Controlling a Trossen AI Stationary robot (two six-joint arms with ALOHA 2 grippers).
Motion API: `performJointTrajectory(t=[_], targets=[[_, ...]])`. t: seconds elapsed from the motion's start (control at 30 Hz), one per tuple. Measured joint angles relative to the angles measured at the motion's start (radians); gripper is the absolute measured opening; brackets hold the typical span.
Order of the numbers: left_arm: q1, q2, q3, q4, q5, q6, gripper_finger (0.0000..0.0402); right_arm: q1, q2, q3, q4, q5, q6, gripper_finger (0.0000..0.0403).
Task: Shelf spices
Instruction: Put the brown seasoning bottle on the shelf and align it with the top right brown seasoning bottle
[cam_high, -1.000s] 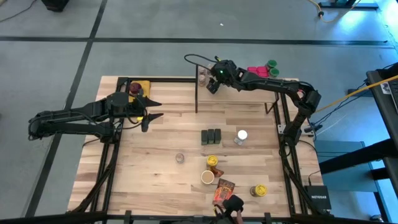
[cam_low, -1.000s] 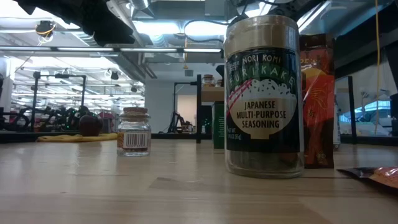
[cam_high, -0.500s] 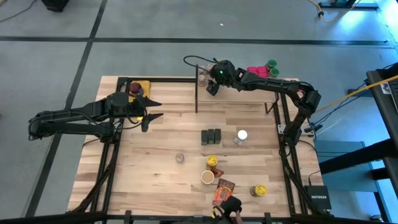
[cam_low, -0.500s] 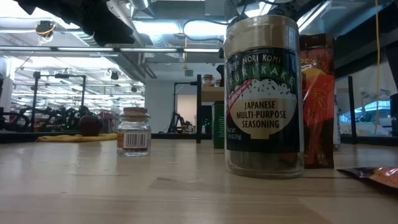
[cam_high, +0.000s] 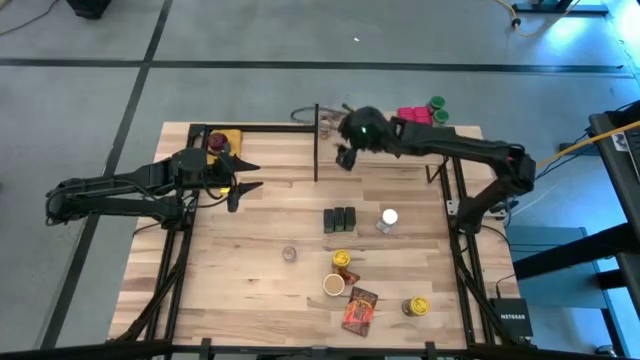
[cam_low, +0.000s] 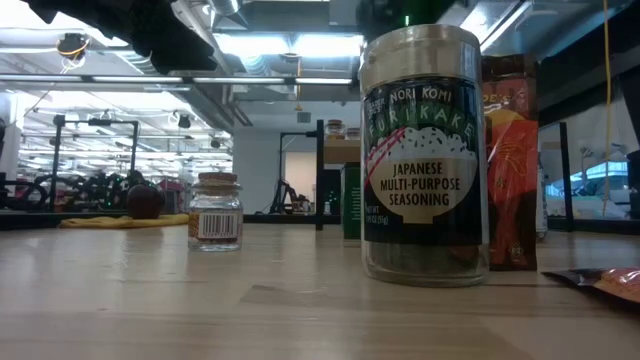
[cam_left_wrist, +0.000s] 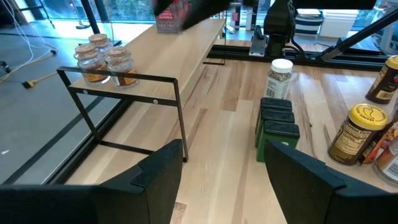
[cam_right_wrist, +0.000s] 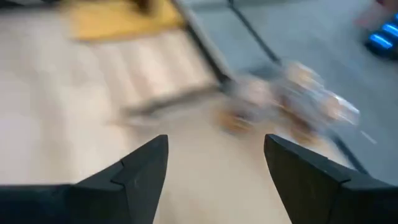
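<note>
Three jars (cam_left_wrist: 104, 61) stand together at one end of the shelf (cam_left_wrist: 180, 46) as I watch my right gripper (cam_high: 346, 157) hover just beside that end, its fingers spread with nothing between them. My left gripper (cam_high: 243, 178) waits over the table's left side, likewise spread and empty. Three dark tins (cam_high: 340, 219), a white-lidded jar (cam_high: 389, 218) and yellow-lidded jars (cam_high: 341, 260) sit on the tabletop (cam_high: 270, 300).

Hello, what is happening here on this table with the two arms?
The robot is putting spices onto the shelf. The right hand, open and empty, hangs by the shelf's end near three jars already standing there. The left hand waits open at the table's left. Three dark tins and several jars remain on the table.
</note>
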Motion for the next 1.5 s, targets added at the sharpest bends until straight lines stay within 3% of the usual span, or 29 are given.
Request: performJointTrajectory(t=[0.13,0.33,0.5,0.67,0.87,1.5], targets=[[0.000,0.000,0.000,0.000,0.000,-0.003,0.0219,0.157,-0.006,0.002,0.060,-0.079,0.011,0.0270],[0.000,0.000,0.000,-0.011,0.000,-0.033,0.0219,0.388,0.079,0.002,0.212,-0.083,0.030,0.0270],[0.000,0.000,0.000,-0.013,0.000,-0.034,0.0219,0.498,0.199,0.001,0.311,-0.063,0.051,0.0270],[0.000,0.000,0.000,-0.031,0.000,-0.034,0.0219,0.519,0.341,0.001,0.428,-0.049,0.082,0.0270],[0.000,0.000,0.000,-0.032,0.000,-0.034,0.0219,0.515,0.476,0.000,0.572,-0.105,0.089,0.0270],[0.000,-0.001,0.000,-0.029,0.000,-0.027,0.0219,0.515,0.602,0.000,0.618,-0.137,0.136,0.0270]])
